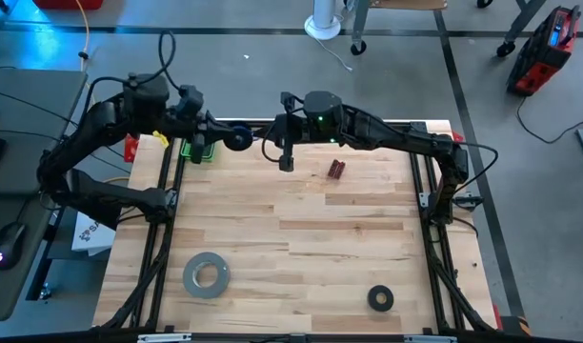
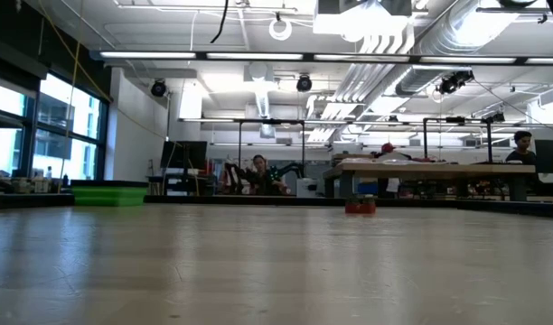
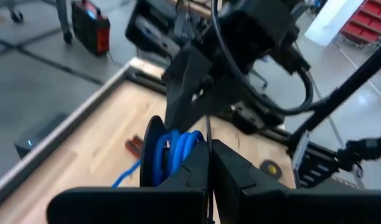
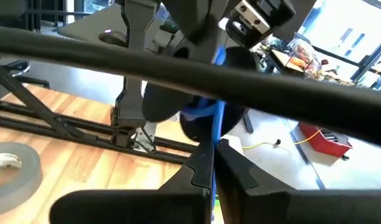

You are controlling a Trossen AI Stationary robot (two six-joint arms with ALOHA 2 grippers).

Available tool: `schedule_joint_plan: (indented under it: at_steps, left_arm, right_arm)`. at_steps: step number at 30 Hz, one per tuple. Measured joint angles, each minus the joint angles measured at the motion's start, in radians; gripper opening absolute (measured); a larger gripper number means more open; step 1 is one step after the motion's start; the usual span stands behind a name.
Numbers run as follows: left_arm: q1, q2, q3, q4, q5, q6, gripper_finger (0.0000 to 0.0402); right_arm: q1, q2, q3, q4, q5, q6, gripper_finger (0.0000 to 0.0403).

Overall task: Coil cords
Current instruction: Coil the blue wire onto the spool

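Above the table's (image 1: 301, 238) far edge, the spool (image 1: 238, 138) was held between both grippers (fingers closed), the left gripper (image 1: 218, 131) on it, the right gripper (image 1: 286, 162) pinching the blue cord (image 4: 216, 127) beside it.

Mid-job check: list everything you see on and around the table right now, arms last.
blue cord: one, blue, wound on the spool, held above the table's far edge
spool: one, black, between the grippers
tape roll: one, grey, near left
black ring: one, near right
red object: one, dark red, far centre
table: one, light wood
left gripper: shut on the spool
right gripper: shut on the cord
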Motion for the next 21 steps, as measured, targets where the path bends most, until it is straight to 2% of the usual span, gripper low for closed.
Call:
schedule_joint_plan:
  at_steps: [10, 17, 21]
  left_arm:
    - [0.000, -0.015, -0.001, 0.059, -0.012, 0.083, 0.0000]
    - [0.001, -0.019, 0.000, 0.096, -0.008, 0.189, 0.0000]
    - [0.001, -0.019, 0.000, 0.109, 0.049, 0.234, 0.0000]
  right_arm:
    - [-0.003, -0.001, 0.002, 0.005, 0.021, 0.073, 0.0009]
    - [-0.003, 0.001, 0.001, -0.018, 0.021, 0.116, 0.0056]
    - [-0.003, 0.001, 0.001, -0.026, 0.022, 0.115, 0.0081]
